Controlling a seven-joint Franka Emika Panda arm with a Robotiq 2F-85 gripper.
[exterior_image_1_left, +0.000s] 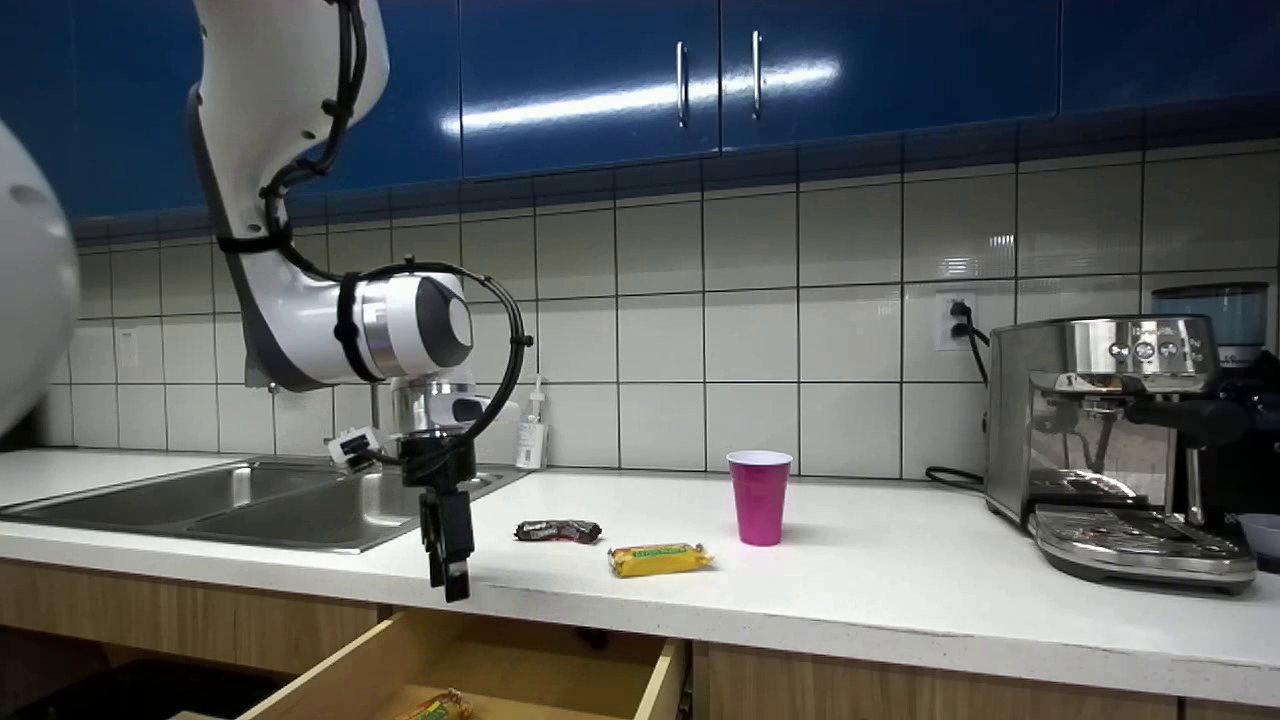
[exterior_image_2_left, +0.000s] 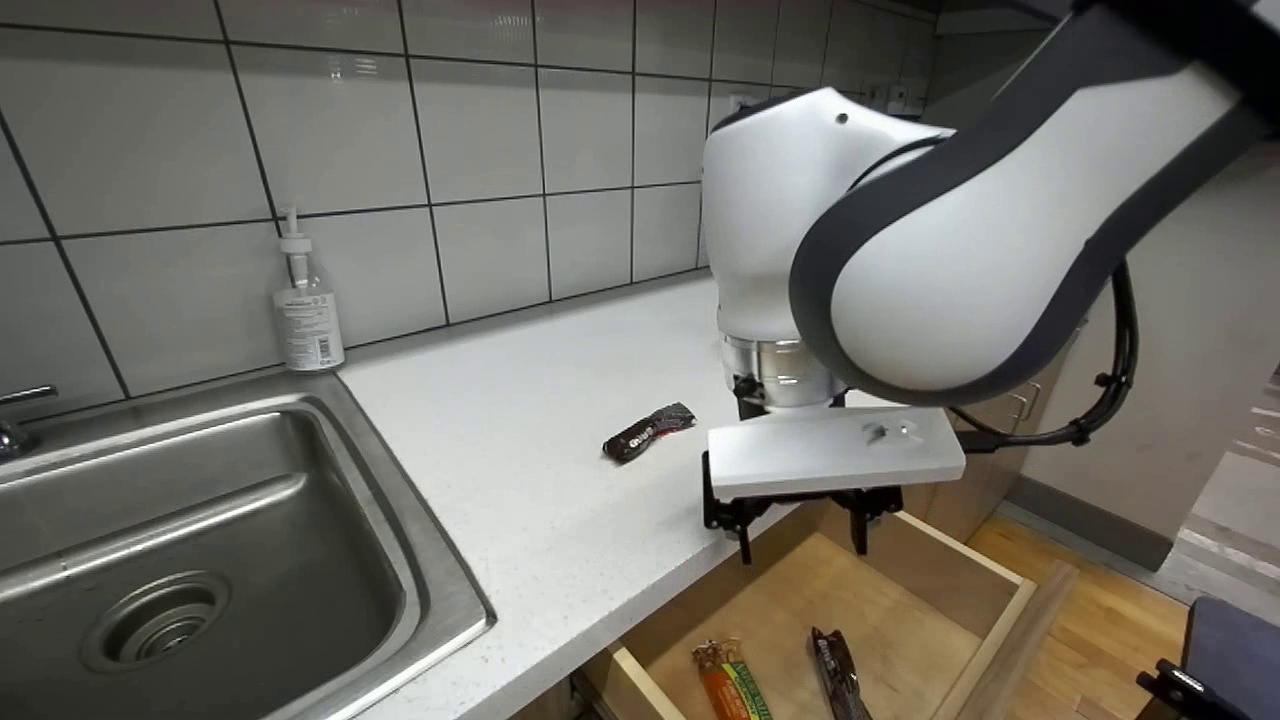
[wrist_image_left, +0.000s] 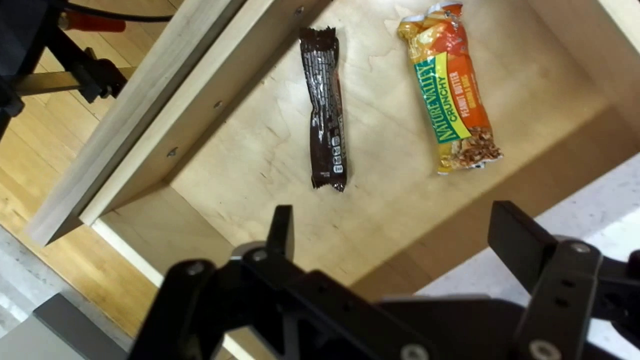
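Closest to the camera in the wrist view was the black claw (wrist_image_left: 392, 220), its two fingers (wrist_image_left: 282, 227) spread wide apart above the drawer (wrist_image_left: 255, 155), which stood pulled out beneath the near edge of the white surface (exterior_image_1_left: 860, 570). Lower than the claw and apart from it, on the drawer's wooden bottom, lay a brown-wrapped bar (wrist_image_left: 327, 110) at left in the wrist view and a Nature Valley granola bar (wrist_image_left: 452, 95) at right, the two roughly parallel with a gap between them. Over the claw hung the white robot arm (exterior_image_1_left: 285, 130), seen in both exterior views. In both exterior views a dark-wrapped bar (exterior_image_2_left: 648, 432) lay on the surface, farther back than the claw. In an exterior view, a yellow-wrapped bar (exterior_image_1_left: 660, 560) lay to its right and nearer, close to the surface's near edge, and a magenta cup (exterior_image_1_left: 760, 505) stood upright farther right. At left, a two-basin steel sink (exterior_image_1_left: 320, 508) was set into the surface, and a pump bottle (exterior_image_1_left: 533, 443) stood at its far right corner, just in front of the tiled wall (exterior_image_1_left: 750, 340). Well apart at the right, a steel coffee machine (exterior_image_1_left: 1075, 430) stood on the surface, with part of a second appliance (exterior_image_1_left: 1215, 312) showing behind it. Glossy blue cabinets (exterior_image_1_left: 590, 60) ran above the tiled wall, and on the wrist view's left, past the drawer, showed a wooden floor (wrist_image_left: 35, 165).
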